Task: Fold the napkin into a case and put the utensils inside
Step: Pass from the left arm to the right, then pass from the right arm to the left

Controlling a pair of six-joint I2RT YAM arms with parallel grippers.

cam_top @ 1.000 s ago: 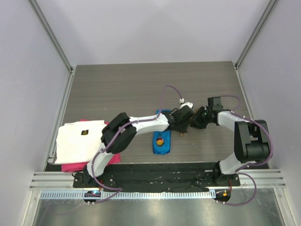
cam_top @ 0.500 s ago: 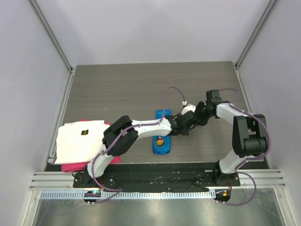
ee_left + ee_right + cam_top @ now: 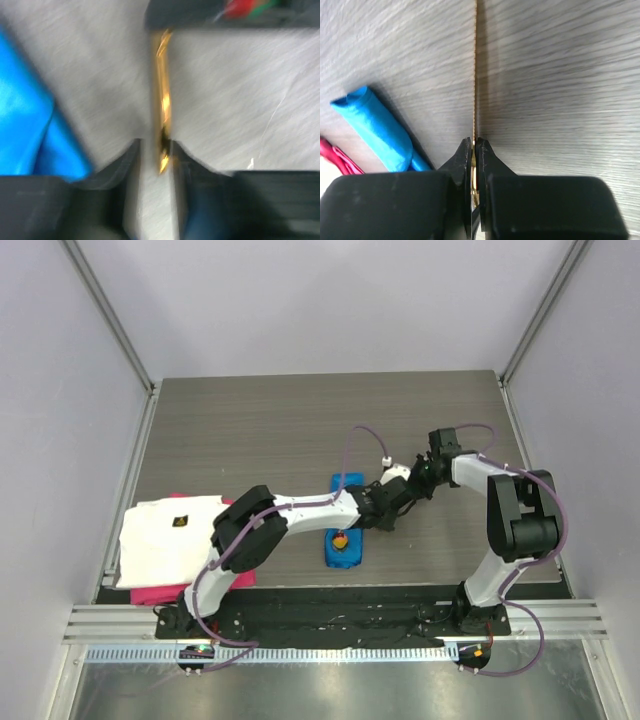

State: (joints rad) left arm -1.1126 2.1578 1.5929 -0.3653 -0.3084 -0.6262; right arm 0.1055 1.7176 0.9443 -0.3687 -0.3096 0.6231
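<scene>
The gold utensil point(image 3: 162, 100) is thin, stiff and light, and its shiny surface looks slippery. I judge it is best pinched on its flat sides, along the handle and not at the tip. It is over the table point(image 3: 250, 430), just right of the soft blue case point(image 3: 344, 552), and reaches from the left claw past the right one. The right claw point(image 3: 473, 147) is closed tightly around the middle. The left claw point(image 3: 156, 150) stands a little open, with one end loose between its fingers. One second ago the left claw alone pinched the utensil and the right claw waited open, further right; now the grip has passed over. A small red-and-yellow charm lies on the case as before
</scene>
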